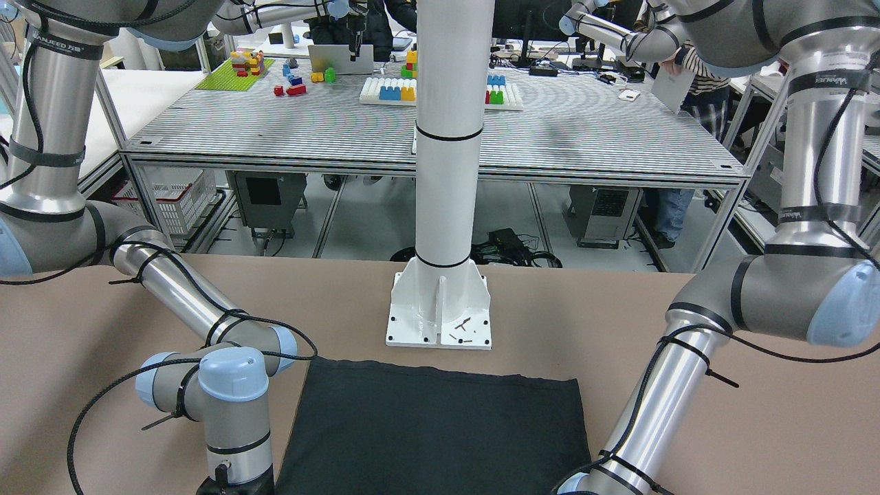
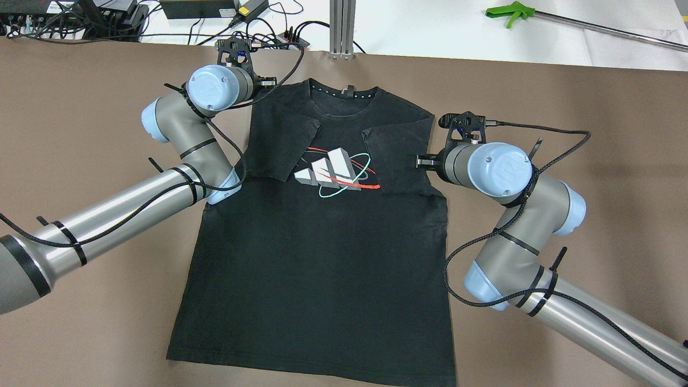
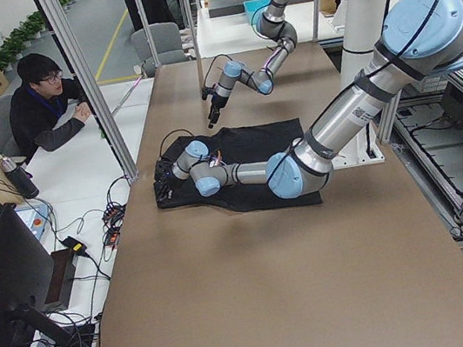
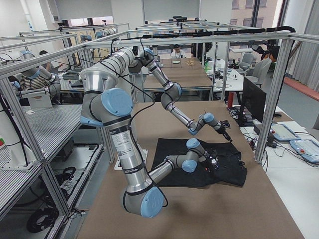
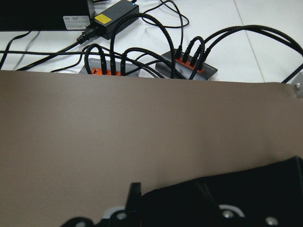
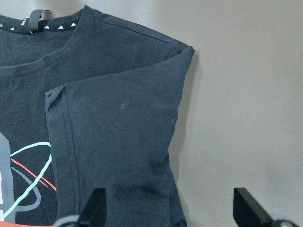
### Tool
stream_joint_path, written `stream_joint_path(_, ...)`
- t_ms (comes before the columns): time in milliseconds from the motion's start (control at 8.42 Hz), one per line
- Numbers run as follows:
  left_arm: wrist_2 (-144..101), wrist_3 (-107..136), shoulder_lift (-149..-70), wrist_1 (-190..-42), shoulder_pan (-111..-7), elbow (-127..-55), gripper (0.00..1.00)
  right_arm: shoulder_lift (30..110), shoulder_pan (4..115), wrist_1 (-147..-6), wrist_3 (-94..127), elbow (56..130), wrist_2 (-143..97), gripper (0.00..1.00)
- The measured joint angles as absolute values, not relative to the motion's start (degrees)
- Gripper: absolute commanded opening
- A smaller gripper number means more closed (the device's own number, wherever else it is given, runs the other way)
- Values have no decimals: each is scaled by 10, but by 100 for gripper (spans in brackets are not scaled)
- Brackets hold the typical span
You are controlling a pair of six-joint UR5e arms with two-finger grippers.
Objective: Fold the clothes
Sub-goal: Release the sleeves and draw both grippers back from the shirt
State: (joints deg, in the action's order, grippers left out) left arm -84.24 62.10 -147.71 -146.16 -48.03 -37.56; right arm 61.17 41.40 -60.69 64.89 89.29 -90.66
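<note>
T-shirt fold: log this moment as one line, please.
T-shirt flat, print up | sleeves both folded onto chest | left gripper beside shoulder, state unclear | right gripper open, straddling the folded sleeve's outer edge

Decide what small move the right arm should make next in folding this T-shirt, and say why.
Probably lower the right end effector and close on the T-shirt's folded side edge. Both sleeves lie folded over the chest, and its open fingers straddle that edge, so the top could be drawn toward the hem.

A white pillar (image 1: 445, 172) stands on the brown table (image 1: 790, 440); beyond its edge lies perhaps a green-handled grabber (image 2: 508, 13).
</note>
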Motion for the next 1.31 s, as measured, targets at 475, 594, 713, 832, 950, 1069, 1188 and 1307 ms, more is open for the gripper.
stream_joint_path(475, -942, 655, -1443, -1460, -486, -483, 94, 608, 416, -610, 653, 938, -936, 94)
stream_joint_path(594, -976, 677, -1415, -1459, -487, -531, 94, 609, 419, -612, 655, 952, -956, 94)
stream_joint_path(713, -1006, 704, -1381, -1458, -485, -582, 94, 611, 422, -618, 656, 967, -973, 94)
stream_joint_path(832, -1030, 737, -1346, -1457, -483, -633, 94, 615, 426, -633, 659, 985, -990, 94)
stream_joint_path(950, -1047, 760, -1309, -1445, -481, -687, 94, 621, 429, -650, 665, 1004, -1007, 94)
stream_joint_path(1069, -1055, 772, -1274, -1418, -480, -743, 94, 632, 430, -665, 670, 1023, -1026, 94)
stream_joint_path(1188, -1060, 776, -1242, -1378, -479, -801, 95, 650, 431, -679, 672, 1043, -1048, 94)
stream_joint_path(1307, -1062, 776, -1205, -1341, -478, -863, 94, 673, 431, -694, 673, 1071, -1070, 94)
